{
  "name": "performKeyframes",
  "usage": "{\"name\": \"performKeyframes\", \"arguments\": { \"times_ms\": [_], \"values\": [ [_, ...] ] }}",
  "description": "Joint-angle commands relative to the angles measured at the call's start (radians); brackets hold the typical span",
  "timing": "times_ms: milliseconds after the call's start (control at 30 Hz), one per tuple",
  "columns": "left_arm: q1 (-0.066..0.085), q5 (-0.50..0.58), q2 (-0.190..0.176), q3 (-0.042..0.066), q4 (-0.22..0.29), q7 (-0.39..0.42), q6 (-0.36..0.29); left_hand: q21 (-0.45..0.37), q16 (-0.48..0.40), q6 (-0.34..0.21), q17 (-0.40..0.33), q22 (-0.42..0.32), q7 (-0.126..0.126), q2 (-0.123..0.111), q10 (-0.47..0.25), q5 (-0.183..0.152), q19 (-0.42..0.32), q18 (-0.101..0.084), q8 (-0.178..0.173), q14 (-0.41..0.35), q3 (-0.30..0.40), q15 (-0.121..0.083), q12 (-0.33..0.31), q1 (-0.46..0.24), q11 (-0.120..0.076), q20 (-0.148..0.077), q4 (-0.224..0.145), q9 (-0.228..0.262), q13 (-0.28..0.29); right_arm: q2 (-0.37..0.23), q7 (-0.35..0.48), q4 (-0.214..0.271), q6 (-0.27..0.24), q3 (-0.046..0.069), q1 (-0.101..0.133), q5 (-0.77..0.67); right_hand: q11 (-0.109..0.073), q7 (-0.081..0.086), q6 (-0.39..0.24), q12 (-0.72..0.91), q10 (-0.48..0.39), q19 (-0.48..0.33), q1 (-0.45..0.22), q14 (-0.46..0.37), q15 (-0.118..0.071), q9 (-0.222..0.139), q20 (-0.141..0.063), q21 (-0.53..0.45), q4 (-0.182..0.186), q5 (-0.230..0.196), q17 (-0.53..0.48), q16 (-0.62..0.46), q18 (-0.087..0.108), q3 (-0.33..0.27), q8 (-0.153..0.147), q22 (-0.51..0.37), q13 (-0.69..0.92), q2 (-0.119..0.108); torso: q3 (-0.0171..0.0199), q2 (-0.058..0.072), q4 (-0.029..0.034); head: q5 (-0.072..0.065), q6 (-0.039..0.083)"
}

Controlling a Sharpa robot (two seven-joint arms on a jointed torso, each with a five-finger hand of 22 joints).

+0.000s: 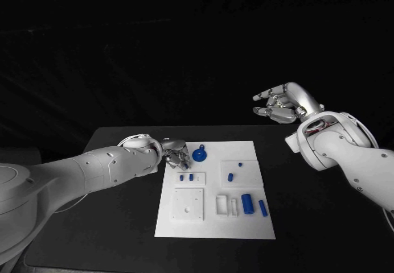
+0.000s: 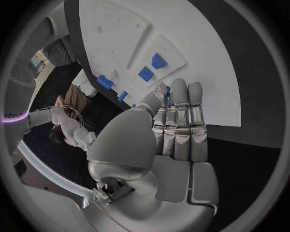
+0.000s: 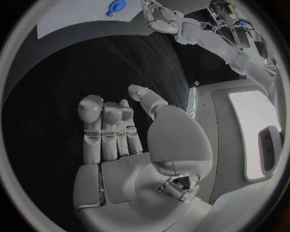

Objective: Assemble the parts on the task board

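While the head view looks down on the black worktop (image 1: pixel 123 227), the white task board (image 1: pixel 215 227) lies at the centre of the frame with small blue parts scattered on it: a round knobbed part (image 1: pixel 201 154) near the board's upper left corner, two short pegs (image 1: pixel 186 177) just below it, a small piece (image 1: pixel 232 176) in the recessed tile to the right, and a blue cylinder (image 1: pixel 247 201) with a slimmer bar (image 1: pixel 263 207) beside it at lower right. The left hand (image 1: pixel 174 153) sits at the board's upper left edge, just beside the knobbed part, fingers bent downward; whether it pinches anything I cannot tell. The right hand (image 1: pixel 283 104) hangs in the upper right of the frame, well apart from the board, fingers loosely curled and holding nothing.

From the left wrist view, the left hand (image 2: pixel 175 125) stretches its fingers side by side toward the board (image 2: pixel 205 58), their tips over the edge near two blue parts (image 2: pixel 152 67).

From the right wrist view, the right hand (image 3: pixel 115 135) is loosely curled and empty against the dark, with the knobbed part (image 3: pixel 116 6) far off at the upper rim.

These parts look like light, rigid plastic, smooth and liable to skid or roll; my judgement is to pinch the knobbed one by its raised stem, the cylinder across its middle.
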Motion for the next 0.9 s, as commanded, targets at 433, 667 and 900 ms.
{"name": "performKeyframes", "arguments": {
  "times_ms": [433, 667, 900],
  "values": [
    [-0.007, -0.003, 0.013, 0.001, -0.010, -0.018, -0.032, -0.008, -0.006, 0.005, 0.004, 0.008, 0.006, 0.003, 0.008, 0.005, 0.004, 0.008, 0.000, 0.002, 0.003, -0.004, 0.003, 0.004, 0.001, -0.004, -0.011, 0.001, 0.002, -0.003, 0.033, -0.004, 0.008, 0.000, -0.001, 0.052, -0.002, 0.004, 0.007, -0.120, -0.051, -0.019, 0.000, -0.062, 0.002, 0.002, 0.001, -0.408, 0.001, -0.039, -0.192, -0.122, 0.025, -0.022, 0.004, 0.014, -0.234, 0.005, -0.0003, 0.000, 0.0015, -0.005, 0.004],
    [-0.007, -0.005, 0.019, 0.001, -0.012, -0.034, -0.030, -0.009, -0.005, 0.005, 0.007, 0.014, 0.006, 0.002, 0.007, 0.007, 0.004, 0.008, -0.001, 0.002, 0.006, -0.004, 0.003, 0.001, 0.001, -0.004, -0.012, 0.001, 0.002, -0.003, 0.037, -0.001, 0.007, 0.000, -0.001, 0.027, -0.002, 0.002, 0.017, -0.113, -0.057, -0.015, 0.000, -0.071, 0.002, 0.001, 0.002, -0.454, -0.001, -0.038, -0.206, -0.115, 0.025, -0.017, 0.003, 0.022, -0.248, 0.006, -0.0004, 0.000, 0.0004, -0.005, 0.003],
    [-0.007, -0.006, 0.026, 0.001, -0.015, -0.041, -0.026, -0.010, -0.005, 0.004, 0.008, 0.015, 0.007, 0.002, 0.007, 0.007, 0.004, 0.008, -0.001, 0.001, 0.007, -0.003, 0.003, 0.001, 0.001, -0.004, -0.012, 0.001, 0.002, -0.002, 0.038, 0.001, 0.010, 0.000, -0.001, 0.016, -0.003, 0.002, 0.017, -0.113, -0.057, -0.014, 0.000, -0.070, 0.002, 0.001, 0.002, -0.464, -0.001, -0.038, -0.210, -0.116, 0.025, -0.015, 0.003, 0.022, -0.251, 0.005, 0.0001, 0.000, 0.0002, -0.006, 0.001]
  ]
}}
